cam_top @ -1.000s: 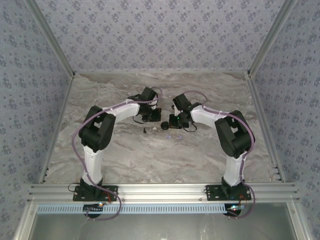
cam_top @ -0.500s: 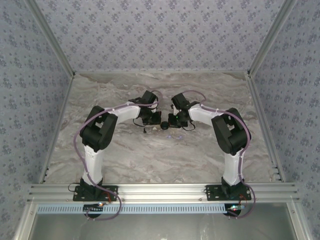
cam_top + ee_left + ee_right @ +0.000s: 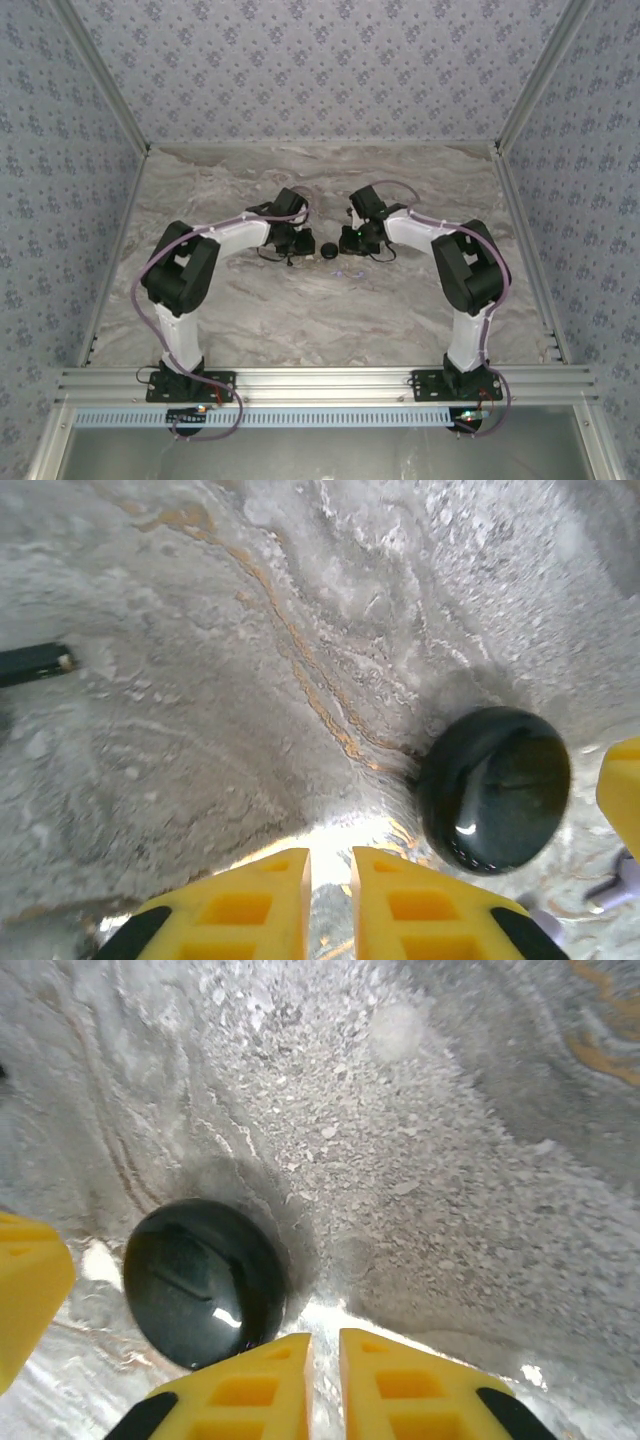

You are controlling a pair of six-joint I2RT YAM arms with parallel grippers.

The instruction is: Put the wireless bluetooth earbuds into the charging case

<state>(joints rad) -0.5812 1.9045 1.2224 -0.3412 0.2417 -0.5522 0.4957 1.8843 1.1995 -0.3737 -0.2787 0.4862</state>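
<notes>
Left wrist view: left tool (image 3: 331, 870) barely parted, empty, black charging case (image 3: 493, 788) just beside it on the desk (image 3: 200, 680). Same for right tool (image 3: 325, 1350): narrow gap, nothing held.

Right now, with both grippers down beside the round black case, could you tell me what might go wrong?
1. The left gripper and right gripper closely flank the same round black case, so their fingers could collide.
2. The case looks glossy, domed and closed; the barely parted jaws may slip off it or push it away.
3. What looks like a lilac earbud lies close beside the case and could get knocked aside.
</notes>
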